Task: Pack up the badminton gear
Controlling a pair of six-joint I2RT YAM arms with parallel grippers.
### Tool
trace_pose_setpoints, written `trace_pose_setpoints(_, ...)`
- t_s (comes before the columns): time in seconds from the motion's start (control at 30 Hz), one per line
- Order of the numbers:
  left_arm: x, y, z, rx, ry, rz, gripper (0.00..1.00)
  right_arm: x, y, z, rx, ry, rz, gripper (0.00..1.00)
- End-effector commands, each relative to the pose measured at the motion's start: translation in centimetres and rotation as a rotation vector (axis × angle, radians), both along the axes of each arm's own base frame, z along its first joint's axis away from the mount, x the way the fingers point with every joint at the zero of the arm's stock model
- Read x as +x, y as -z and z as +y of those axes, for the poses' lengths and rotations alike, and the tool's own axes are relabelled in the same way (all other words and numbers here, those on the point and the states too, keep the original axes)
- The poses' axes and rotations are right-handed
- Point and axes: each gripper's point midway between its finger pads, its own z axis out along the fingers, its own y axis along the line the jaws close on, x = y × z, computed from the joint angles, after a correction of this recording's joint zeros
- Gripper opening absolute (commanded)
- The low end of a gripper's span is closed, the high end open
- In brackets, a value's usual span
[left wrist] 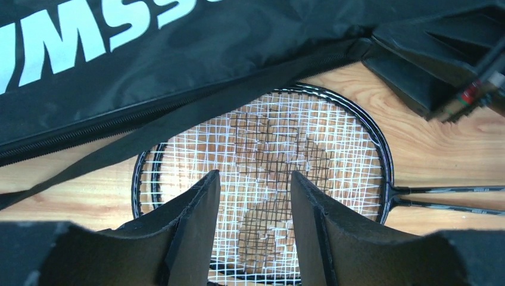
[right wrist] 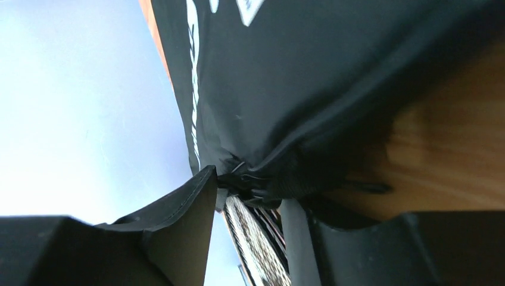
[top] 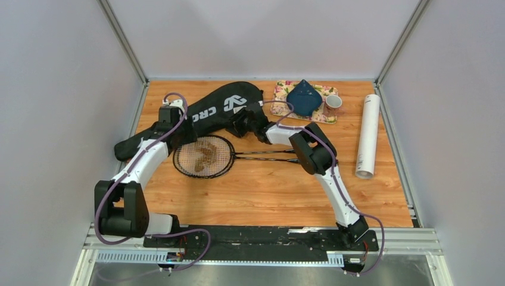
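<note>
The right hand [right wrist: 250, 187] has its two dark fingers set on either side of the zipped edge of a long black fabric racket cover [right wrist: 309, 77] with white lettering. The cloth is gathered and puckered between them. Whether the fingers are clamped tight on it cannot be told.

The left hand [left wrist: 255, 179] hovers with its fingers apart and nothing between them. It sits directly over the round strung heads of two thin black rackets [left wrist: 268, 155].

The step in hand appears to be opening the mouth of the cover so the rackets can go in. Next, the right hand likely needs a firm pinch on the zip edge and a lift to part the opening. The left hand would need to come down and close on a racket frame, not the strings.

The rackets lie stacked flat on the wooden table [top: 268, 190], heads to the left and thin shafts running right. Their white strings carry a brownish mark. The open zip edge of the cover drapes across the far rim of the heads, and the cover lies diagonally behind them.

A white cylindrical tube [top: 368, 134] lies well apart along the right side. No shuttlecocks are visible. At the far edge sits a floral tray [top: 280, 92] holding a blue cloth [top: 304, 98], with a small cup [top: 333, 102] beside the cloth.
</note>
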Motion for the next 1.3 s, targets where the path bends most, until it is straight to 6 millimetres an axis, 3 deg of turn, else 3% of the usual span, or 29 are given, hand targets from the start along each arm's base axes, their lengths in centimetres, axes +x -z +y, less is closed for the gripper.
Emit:
trace_pose_setpoints(0.0,-0.2,-2.3,-0.4,0.033,0.069,-0.06,0.56,2.2,0.0,1.5,0.049,0.123,0.044,0.43)
trace_pose_setpoints(0.13,-0.9,-2.8,0.4,0.22,0.087,-0.081,0.58,2.9,-2.2,2.5,0.044,0.087,0.025,0.17)
trace_pose_setpoints(0.17,-0.9,-2.9,0.6,0.263,0.105,-0.082,0.59,2.8,-2.8,2.6,0.041,0.07,0.022,0.0)
trace_pose_setpoints(0.23,-1.0,-2.9,0.3,0.298,0.123,-0.067,0.59,1.8,-4.8,2.6,0.051,0.003,0.035,0.0)
trace_pose_setpoints(0.3,-0.8,-3.4,-0.3,0.284,0.156,-0.055,0.59,0.9,-8.6,2.5,0.081,-0.063,0.01,0.0)
trace_pose_setpoints(0.33,-0.6,-3.3,-1.0,0.262,0.188,-0.049,0.59,0.2,-8.5,1.8,0.029,-0.088,0.045,0.0)
trace_pose_setpoints(0.37,-0.5,-3.6,-1.3,0.26,0.208,-0.048,0.59,0.0,-11.1,1.7,0.047,-0.11,0.014,0.0)
trace_pose_setpoints(0.47,0.2,-4.8,-1.7,0.255,0.228,-0.051,0.6,-1.7,-14.2,1.3,0.089,-0.185,0.026,0.0)
trace_pose_setpoints(0.57,0.4,-6.4,-2.5,0.263,0.257,-0.068,0.62,-3.7,-15.9,0.9,0.114,-0.282,0.052,0.0)
trace_pose_setpoints(0.67,-0.5,-6.9,-4.5,0.25,0.349,-0.07,0.62,-5.0,-16.6,-0.1,0.102,-0.339,0.024,0.0)
trace_pose_setpoints(0.8,-2.1,-6.2,-7.0,0.276,0.464,-0.056,0.62,-6.2,-17.2,-0.7,0.079,-0.52,-0.073,0.0)
trace_pose_setpoints(0.97,-2.9,-4.2,-8.0,0.221,0.5,-0.018,0.56,-6.4,-16.5,-3.0,0.036,-0.611,-0.126,0.0)
trace_pose_setpoints(1.07,-3.3,-3.1,-8.8,0.167,0.506,0.015,0.47,-6.4,-16.7,-3.9,0.016,-0.638,-0.157,0.0)
trace_pose_setpoints(1.2,-4.0,-3.4,-9.3,0.127,0.515,0.021,0.42,-6.3,-17.0,-4.5,0.018,-0.657,-0.181,0.0)
trace_pose_setpoints(1.27,-4.7,-3.7,-9.8,0.092,0.533,0.023,0.46,-5.9,-16.9,-5.0,0.006,-0.651,-0.186,0.0)
